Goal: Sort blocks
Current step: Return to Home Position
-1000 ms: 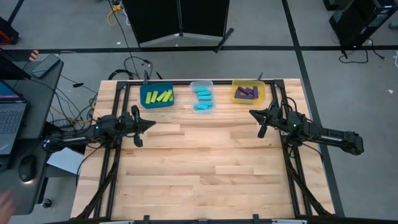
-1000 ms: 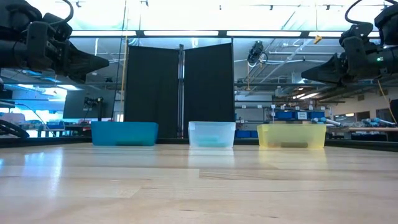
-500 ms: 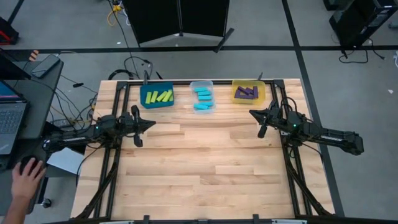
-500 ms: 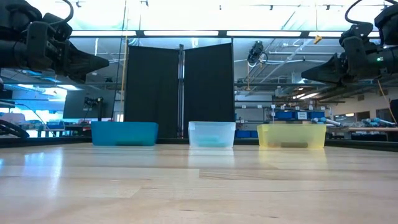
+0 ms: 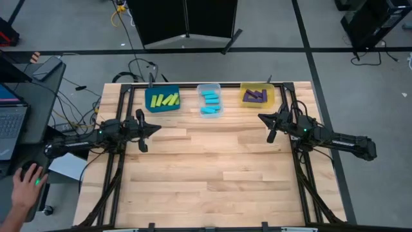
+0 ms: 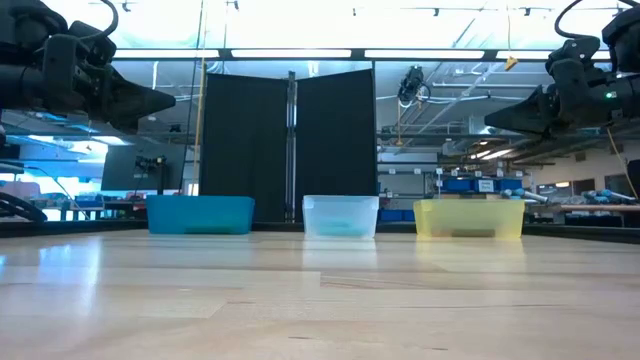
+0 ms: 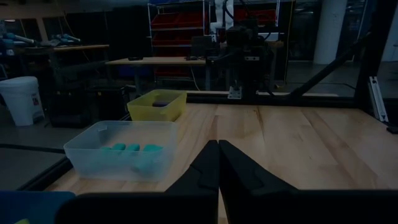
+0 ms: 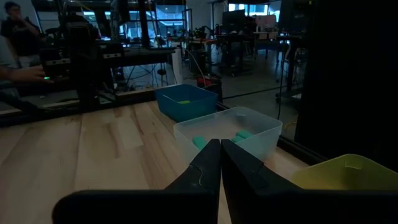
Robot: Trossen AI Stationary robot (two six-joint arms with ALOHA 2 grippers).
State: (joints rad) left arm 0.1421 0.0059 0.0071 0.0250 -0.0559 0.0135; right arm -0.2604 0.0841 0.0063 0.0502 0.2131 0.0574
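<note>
Purple blocks point(image 5: 255, 96) binned, left pincer point(image 5: 157, 128), right pincer point(image 5: 260, 116) closed

Left gripper point(image 5: 157, 128) and right gripper point(image 5: 260, 117) hover closed.

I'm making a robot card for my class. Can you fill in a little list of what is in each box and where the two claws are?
blue square plastic bin: lime green bar-shaped blocks inside
clear square plastic bin: cyan bar-shaped blocks inside
yellow square plastic bin: purple bar-shaped blocks inside
wooden table: no loose blocks seen
left gripper: shut, holding nothing, raised over the table's left side
right gripper: shut, holding nothing, raised over the table's right side
person's hand: on a computer mouse at the side desk
</note>
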